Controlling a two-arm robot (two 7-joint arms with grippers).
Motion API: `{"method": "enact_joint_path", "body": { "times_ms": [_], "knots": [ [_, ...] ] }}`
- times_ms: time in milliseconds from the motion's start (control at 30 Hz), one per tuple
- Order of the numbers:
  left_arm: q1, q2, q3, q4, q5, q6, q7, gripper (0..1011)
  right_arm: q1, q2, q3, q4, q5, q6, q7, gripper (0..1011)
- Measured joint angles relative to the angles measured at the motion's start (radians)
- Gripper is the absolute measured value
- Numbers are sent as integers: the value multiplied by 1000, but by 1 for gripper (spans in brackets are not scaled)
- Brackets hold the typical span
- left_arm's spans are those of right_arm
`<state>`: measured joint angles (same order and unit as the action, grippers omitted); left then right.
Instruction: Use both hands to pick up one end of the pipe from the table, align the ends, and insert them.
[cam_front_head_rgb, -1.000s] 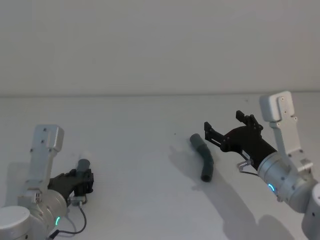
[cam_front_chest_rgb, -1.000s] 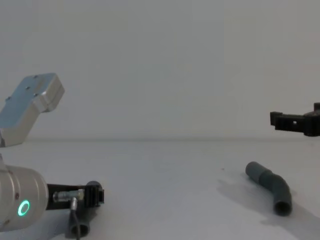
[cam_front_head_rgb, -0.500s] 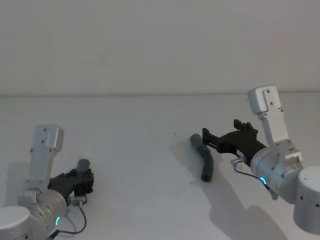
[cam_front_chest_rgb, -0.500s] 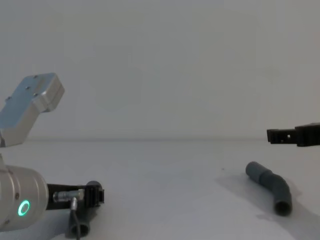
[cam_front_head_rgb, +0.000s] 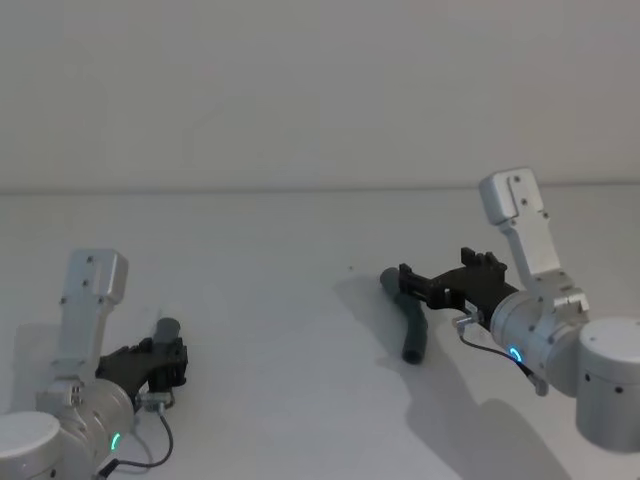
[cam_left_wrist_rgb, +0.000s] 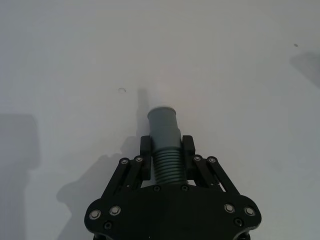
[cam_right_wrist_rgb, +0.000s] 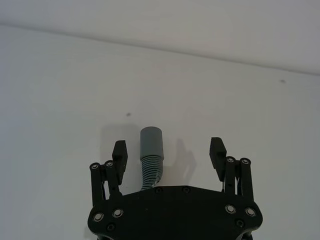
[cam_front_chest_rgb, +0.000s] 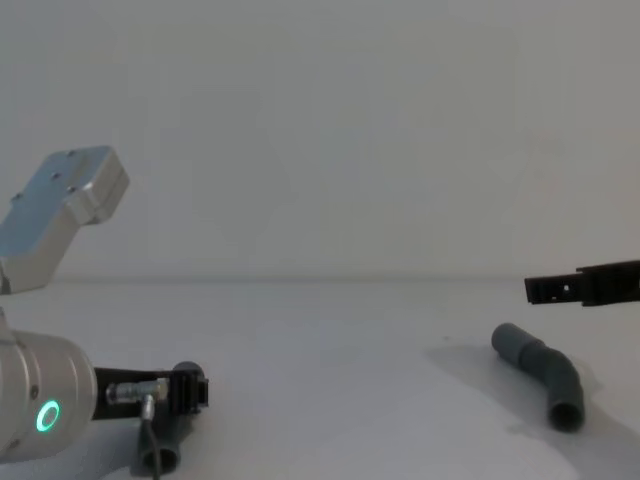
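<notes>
Two dark grey ribbed pieces make up the pipe. My left gripper (cam_left_wrist_rgb: 166, 147) is shut on one pipe piece (cam_left_wrist_rgb: 167, 167) low over the white table (cam_front_head_rgb: 270, 290) at the near left; its smooth grey cuff end (cam_left_wrist_rgb: 163, 122) sticks out past the fingertips. In the head view that left gripper (cam_front_head_rgb: 166, 360) holds the piece with the cuff (cam_front_head_rgb: 167, 328) pointing away. The other bent pipe piece (cam_front_head_rgb: 412, 320) lies on the table at the right. My right gripper (cam_right_wrist_rgb: 168, 150) hangs open just above it, the cuff (cam_right_wrist_rgb: 151, 142) between the spread fingers, nearer one of them.
A plain pale wall rises behind the table's far edge (cam_front_head_rgb: 300, 190). The right gripper's finger (cam_front_chest_rgb: 580, 287) hovers above the lying piece (cam_front_chest_rgb: 545, 370) in the chest view. White tabletop stretches between the two arms.
My right gripper has come down and moved left over the lying pipe piece, staying open. The left arm and its held piece have not moved.
</notes>
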<state>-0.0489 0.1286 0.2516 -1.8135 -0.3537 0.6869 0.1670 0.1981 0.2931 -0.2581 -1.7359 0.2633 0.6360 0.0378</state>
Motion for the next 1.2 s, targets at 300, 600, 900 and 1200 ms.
{"method": "enact_joint_path", "body": {
  "times_ms": [300,600,900,1200],
  "knots": [
    [0,0,0,0,0,0,0,329,19,4,-13,10,-7,38,20,1002],
    [0,0,0,0,0,0,0,329,39,3,-21,32,-15,76,31,1002],
    [0,0,0,0,0,0,0,329,54,2,-27,52,-24,107,41,1002],
    [0,0,0,0,0,0,0,329,64,8,-32,57,-31,141,54,1002]
  ]
}}
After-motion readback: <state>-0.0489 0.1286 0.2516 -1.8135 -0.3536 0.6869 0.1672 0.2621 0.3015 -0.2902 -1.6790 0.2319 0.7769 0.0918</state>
